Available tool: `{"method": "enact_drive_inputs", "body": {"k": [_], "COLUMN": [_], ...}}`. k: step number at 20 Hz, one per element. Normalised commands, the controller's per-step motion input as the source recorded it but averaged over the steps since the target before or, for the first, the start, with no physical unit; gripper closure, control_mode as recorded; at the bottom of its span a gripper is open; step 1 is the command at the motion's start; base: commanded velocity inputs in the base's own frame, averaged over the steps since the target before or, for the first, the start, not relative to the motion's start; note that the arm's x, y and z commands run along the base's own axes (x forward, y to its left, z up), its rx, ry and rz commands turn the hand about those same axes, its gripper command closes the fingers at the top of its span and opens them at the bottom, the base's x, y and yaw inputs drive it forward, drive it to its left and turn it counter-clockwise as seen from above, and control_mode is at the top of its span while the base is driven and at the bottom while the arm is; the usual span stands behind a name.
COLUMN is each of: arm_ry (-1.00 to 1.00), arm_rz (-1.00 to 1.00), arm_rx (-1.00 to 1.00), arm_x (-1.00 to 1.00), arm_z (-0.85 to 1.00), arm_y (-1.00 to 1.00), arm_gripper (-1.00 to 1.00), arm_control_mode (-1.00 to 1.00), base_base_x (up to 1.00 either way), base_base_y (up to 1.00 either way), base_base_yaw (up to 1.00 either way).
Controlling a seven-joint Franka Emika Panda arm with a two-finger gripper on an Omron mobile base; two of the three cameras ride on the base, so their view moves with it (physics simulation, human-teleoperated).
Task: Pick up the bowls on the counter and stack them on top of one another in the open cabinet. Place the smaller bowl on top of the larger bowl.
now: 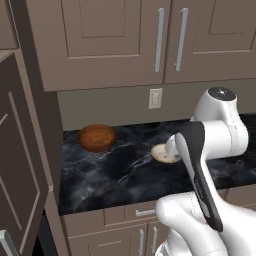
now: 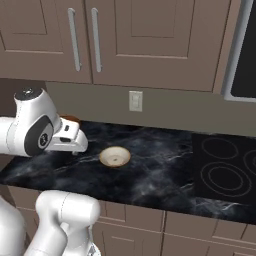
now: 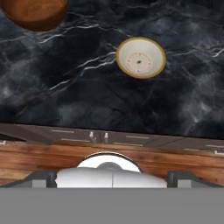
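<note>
The larger bowl point(image 1: 96, 137), reddish-brown wood, sits at the back left of the black marble counter point(image 1: 115, 175). The smaller bowl point(image 1: 161, 154), cream-white inside with a brown rim, rests to its right and is partly hidden by my arm. From the right base both show again: the smaller bowl point(image 2: 115, 156) in full, the larger bowl point(image 2: 70, 119) as a sliver behind my arm. In the hand view my gripper point(image 3: 112, 178) hangs open and empty above the counter's front edge, short of the smaller bowl point(image 3: 140, 57) and the larger bowl point(image 3: 37, 13). The open cabinet's inside is out of view.
A tall taupe panelled door point(image 1: 20, 170) stands swung out at the far left. Panelled upper cabinets point(image 1: 165, 40) with silver bar handles hang over the counter. A wall outlet point(image 2: 135, 101) is on the backsplash. A black cooktop point(image 2: 222, 167) lies at the counter's right end.
</note>
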Motion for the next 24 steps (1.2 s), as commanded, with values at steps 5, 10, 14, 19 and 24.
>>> {"method": "enact_drive_inputs", "body": {"k": [5,10,14,19,24], "arm_ry": [0.01,0.01,0.01,0.00,0.00], "arm_rz": [0.00,0.00,0.00,0.00,0.00], "arm_rx": [-0.02,-0.01,-0.02,-0.01,-0.02], "arm_x": [0.42,0.46,0.49,0.41,0.36], "arm_z": [-0.23,-0.26,-0.29,-0.34,-0.40], "arm_y": [-0.02,-0.07,-0.04,-0.01,0.00], "arm_gripper": [-1.00,-1.00,-1.00,-1.00,-1.00], "arm_control_mode": [-1.00,-1.00,-1.00,-1.00,-1.00], "base_base_x": [0.00,0.00,0.00,0.00,0.00], "base_base_y": [0.00,0.00,0.00,0.00,0.00], "base_base_yaw": [0.00,0.00,0.00,0.00,0.00]}}
